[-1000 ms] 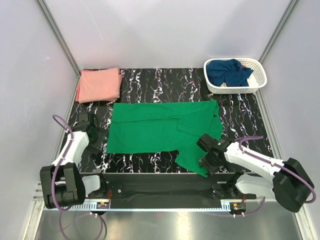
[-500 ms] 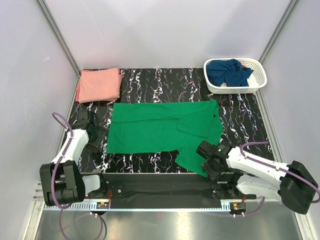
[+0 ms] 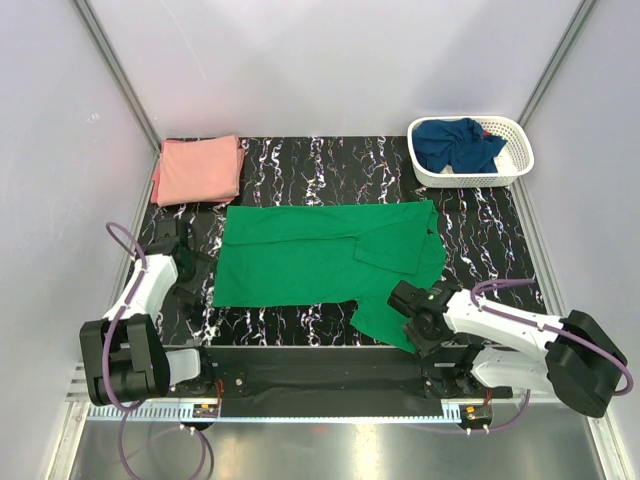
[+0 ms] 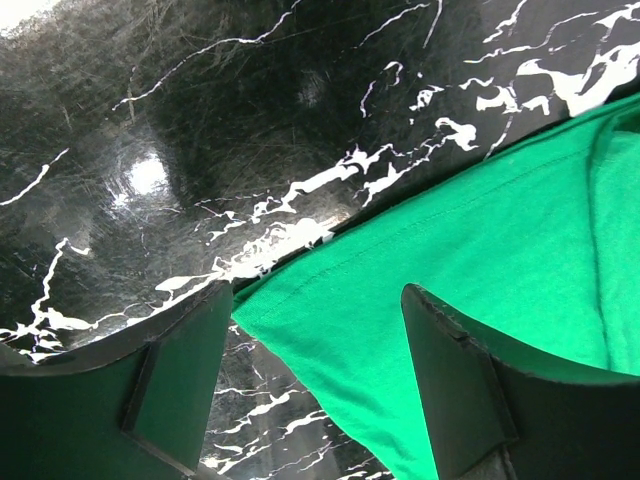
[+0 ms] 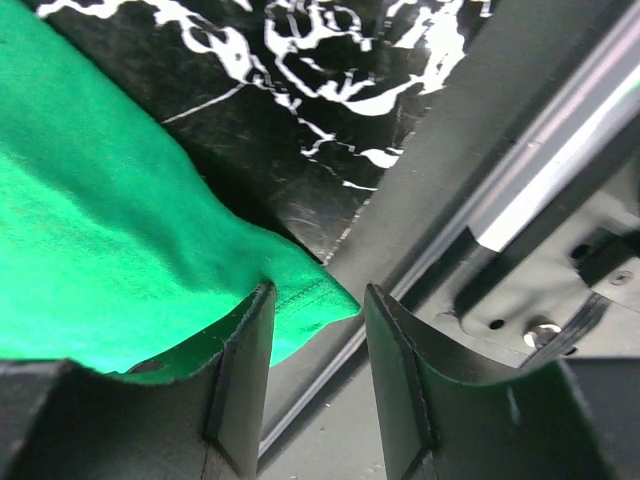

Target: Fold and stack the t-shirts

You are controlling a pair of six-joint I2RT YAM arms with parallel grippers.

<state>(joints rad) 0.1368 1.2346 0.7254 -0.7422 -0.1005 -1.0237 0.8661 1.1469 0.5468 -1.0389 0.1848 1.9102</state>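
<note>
A black, white-veined marble table (image 3: 330, 165) — plain pale grey walls (image 3: 330, 60) behind and beside it, metal rails (image 3: 115, 70) in the corners — evenly lit.

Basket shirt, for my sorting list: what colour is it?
That t-shirt is navy blue, clearest in top external.

Free: bare table (image 3: 320, 165) strip between pink t-shirt (image 3: 198, 170) and basket (image 3: 472, 179) | Blocked: green t-shirt (image 3: 310, 255) spread across mid-table

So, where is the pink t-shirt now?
In the top view, the pink t-shirt lies folded at the far left corner of the table, just beyond the spread green t-shirt.
</note>
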